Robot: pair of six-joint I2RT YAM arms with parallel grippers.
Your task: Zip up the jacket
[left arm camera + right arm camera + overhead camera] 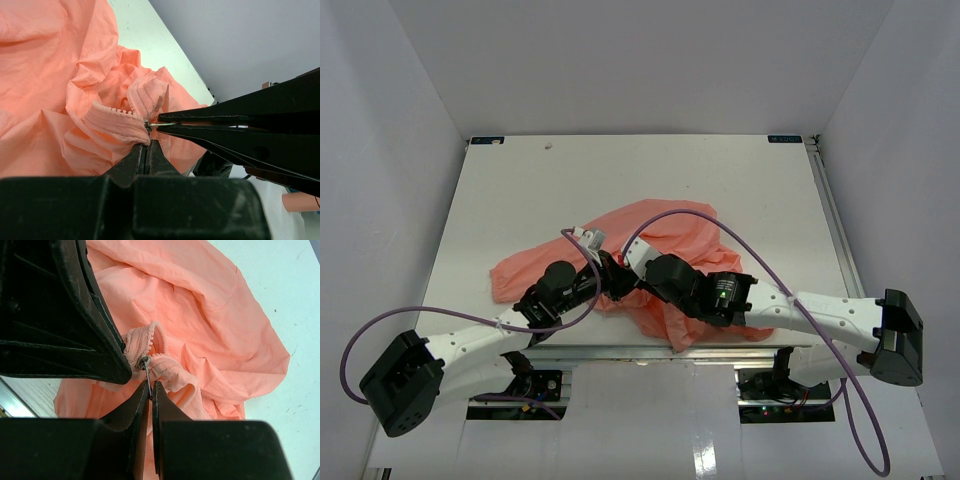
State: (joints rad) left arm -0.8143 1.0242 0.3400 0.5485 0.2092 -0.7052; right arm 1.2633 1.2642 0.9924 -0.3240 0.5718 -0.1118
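While the salmon-pink jacket (685, 238) lies crumpled on the white bench (620, 170), towards the near edge and between the two arms, both claws meet at one spot in its folds. The left claw (146, 150) is clenched on a bunched edge of the jacket beside a row of zipper teeth (116, 111), its tips pressed together just under the small metal slider (148, 126). The right claw (151, 390) is clenched too, nipping the thin metal zipper pull (146, 371) that runs from the slider. The two claws' tips sit just beside each other, reaching the slider from different sides. The zipper tape curls in a loop there, and the rest of the garment spreads loosely behind it.
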